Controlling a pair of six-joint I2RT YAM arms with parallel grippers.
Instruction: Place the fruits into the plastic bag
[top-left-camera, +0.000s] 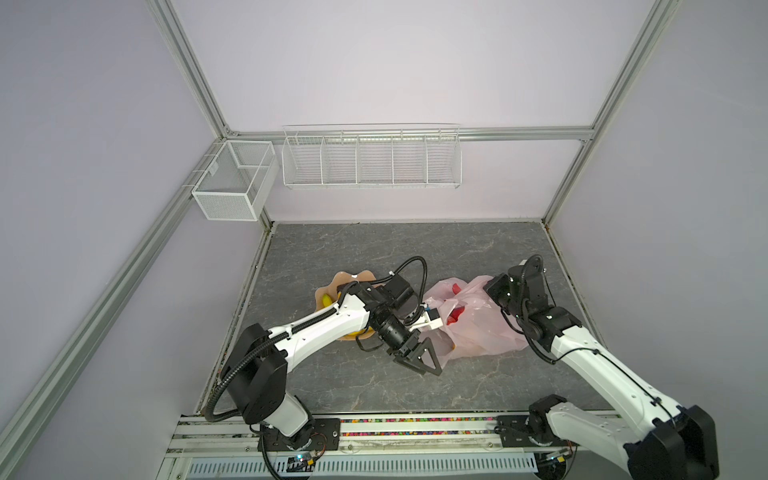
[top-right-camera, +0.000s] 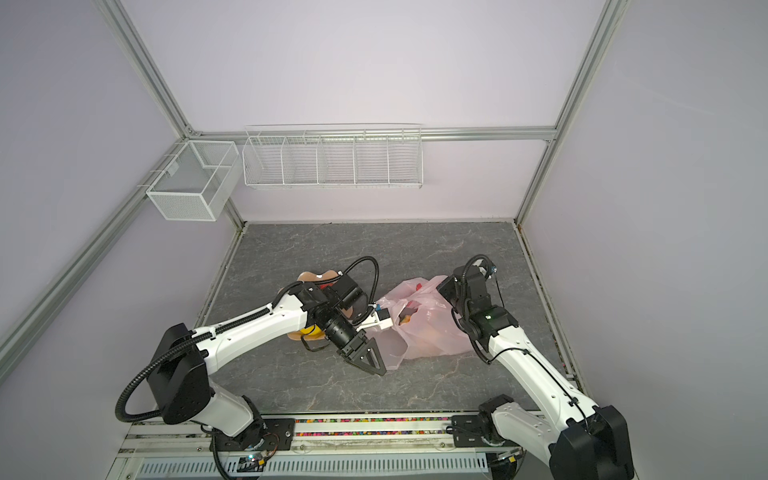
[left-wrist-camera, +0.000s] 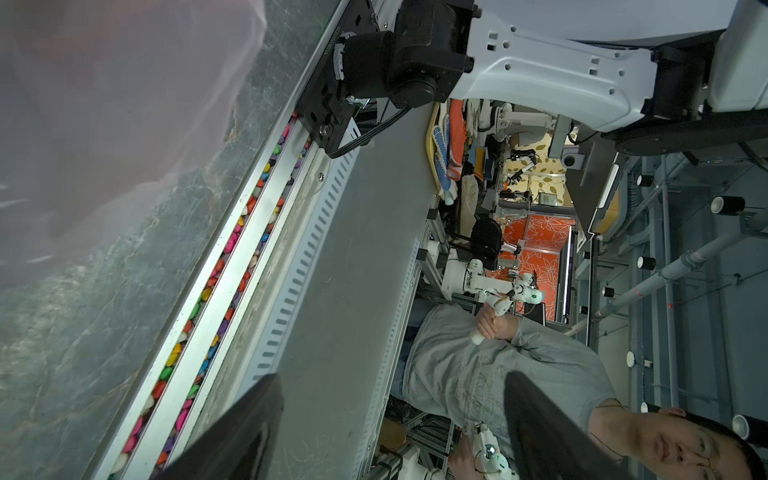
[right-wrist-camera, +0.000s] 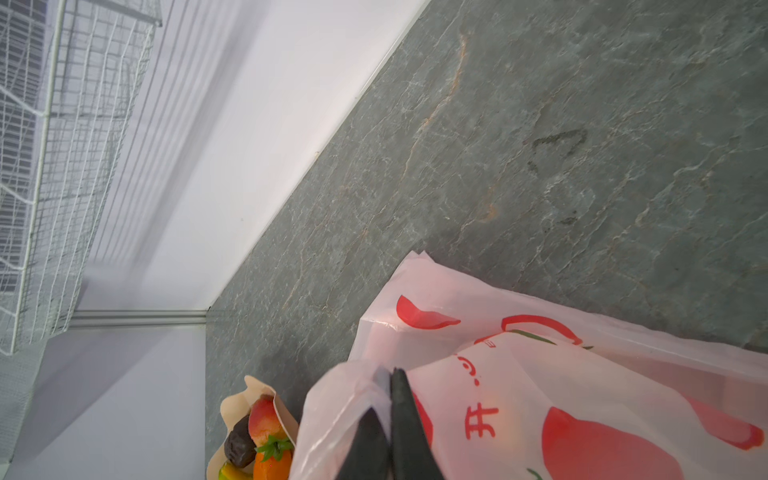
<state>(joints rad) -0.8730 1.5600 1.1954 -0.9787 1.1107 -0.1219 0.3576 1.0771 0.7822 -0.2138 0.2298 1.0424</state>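
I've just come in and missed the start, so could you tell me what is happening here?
The right gripper is pinched shut on the edge of the plastic bag, holding it up. The left gripper hangs open and empty beside the bag's mouth. Several fruits lie in the dish, not yet bagged.

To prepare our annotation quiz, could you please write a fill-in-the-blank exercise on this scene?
1. The right gripper pinches the plastic bag with its jaws ____.
2. The left gripper stands ____ and holds nothing.
3. In both top views the dish lies to the ____ of the plastic bag.
Missing words: shut; open; left.
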